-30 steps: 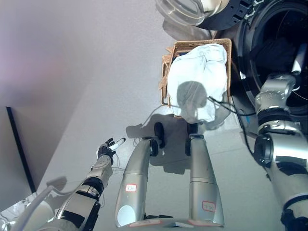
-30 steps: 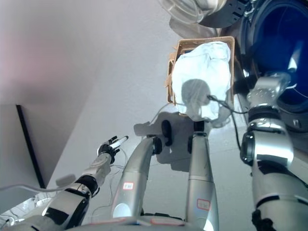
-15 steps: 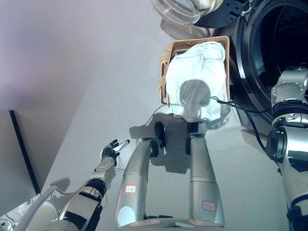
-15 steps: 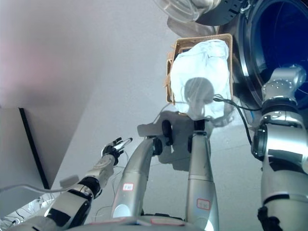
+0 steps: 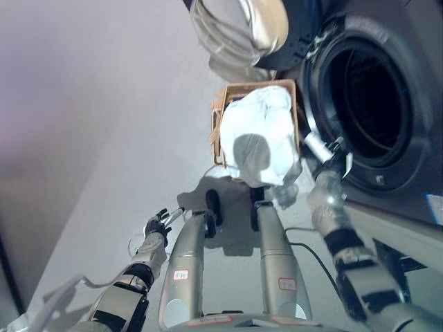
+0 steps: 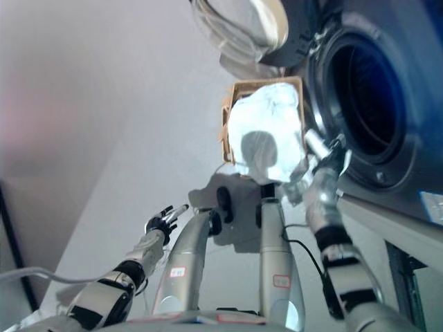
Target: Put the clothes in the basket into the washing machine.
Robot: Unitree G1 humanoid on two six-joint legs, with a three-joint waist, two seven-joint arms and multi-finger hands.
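Note:
A wicker basket (image 5: 220,111) stands on the floor in front of me, heaped with pale blue-white clothes (image 5: 261,128) that spill over its near edge. The washing machine's dark round opening (image 5: 360,104) is to the basket's right, with its glass door (image 5: 242,28) swung open above. My right hand (image 5: 325,153) is outside the opening at its lower left rim, close to the basket's right side, fingers straight and empty. My left hand (image 5: 158,225) hangs low at the left over the floor, fingers spread and empty.
The machine's grey front panel (image 5: 408,207) runs along the right side. Pale floor (image 5: 104,138) stretches to the left of the basket.
The camera has shifted, so the machine now shows more fully. My right arm has come back out of the drum, and the hand is now at the rim beside the basket. The left hand stays idle.

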